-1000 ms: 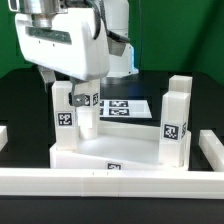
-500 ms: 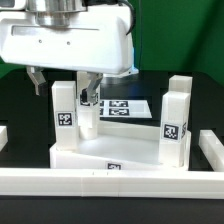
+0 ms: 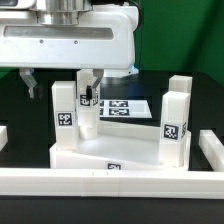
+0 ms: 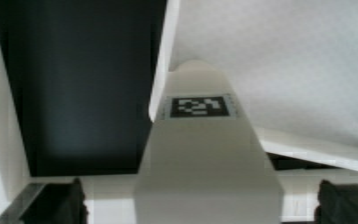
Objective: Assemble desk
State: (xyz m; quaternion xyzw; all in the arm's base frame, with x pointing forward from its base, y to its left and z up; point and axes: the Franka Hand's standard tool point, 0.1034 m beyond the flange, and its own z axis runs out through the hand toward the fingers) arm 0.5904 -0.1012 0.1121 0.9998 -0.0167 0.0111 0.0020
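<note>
White plastic desk: slab (image 3: 110, 158) lies upside down on the black table (image 3: 25, 105), pressed against the front border rail (image 3: 110, 182), probably so the rail braces it while legs go in.
Legs mounted: four stand upright in view, one at the exterior view's left (image 3: 64, 112), one beside it further back (image 3: 88, 112), one at the right (image 3: 176, 118), one behind that.
Gripper (image 3: 62, 80): hangs over the left leg, wide apart and holding nothing; one finger (image 3: 31, 80) is outside the leg, the other (image 3: 89, 82) between the two left legs.
Wrist view: tagged leg (image 4: 201, 140) runs centred between the fingertips (image 4: 60, 203), with a gap on each side.
Step judged: straddling the leg to grasp it, likely for seating or twisting it into its socket.
Marker board (image 3: 128, 106): flat on the table behind the desk.
</note>
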